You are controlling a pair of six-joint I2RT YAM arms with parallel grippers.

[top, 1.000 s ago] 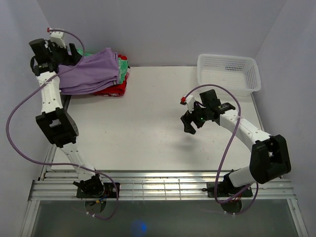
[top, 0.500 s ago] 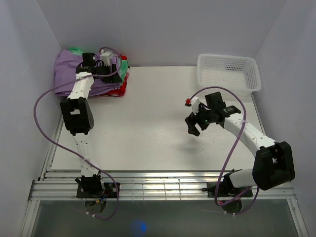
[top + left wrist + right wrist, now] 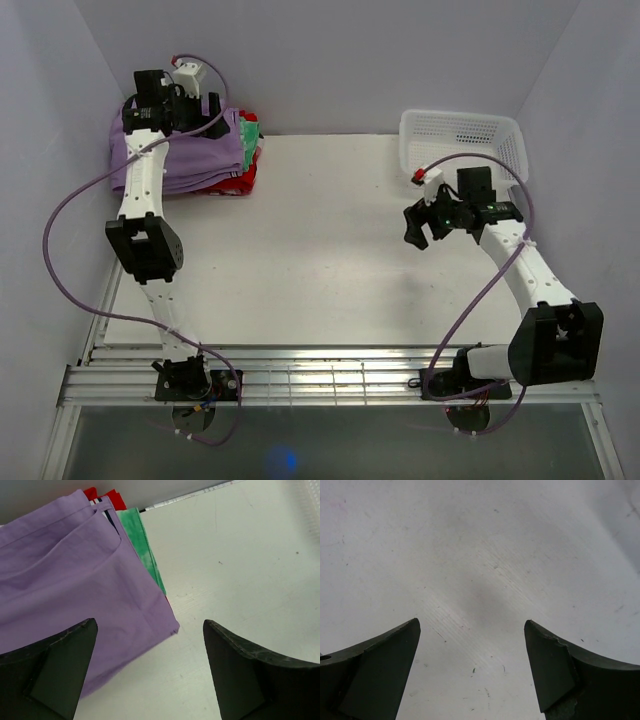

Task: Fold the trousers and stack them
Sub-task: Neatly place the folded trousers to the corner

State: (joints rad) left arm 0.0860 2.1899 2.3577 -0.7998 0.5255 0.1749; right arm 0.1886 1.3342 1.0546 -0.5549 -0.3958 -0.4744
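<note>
The lavender trousers (image 3: 190,158) lie folded on top of a pile at the table's far left corner. In the left wrist view the trousers (image 3: 75,580) fill the upper left, flat, with a corner near the middle. My left gripper (image 3: 205,112) hangs above the pile's right side, open and empty; it also shows in the left wrist view (image 3: 150,630). My right gripper (image 3: 418,225) is open and empty above bare table on the right; it also shows in the right wrist view (image 3: 472,627).
Under the trousers lie a green-and-white garment (image 3: 142,545) and a red garment (image 3: 232,182). A white mesh basket (image 3: 463,148) stands at the far right corner. Grey walls close in on three sides.
My left gripper has moved across and lower over the pile, and the trousers lie flatter. My right gripper has moved right, toward the basket.
</note>
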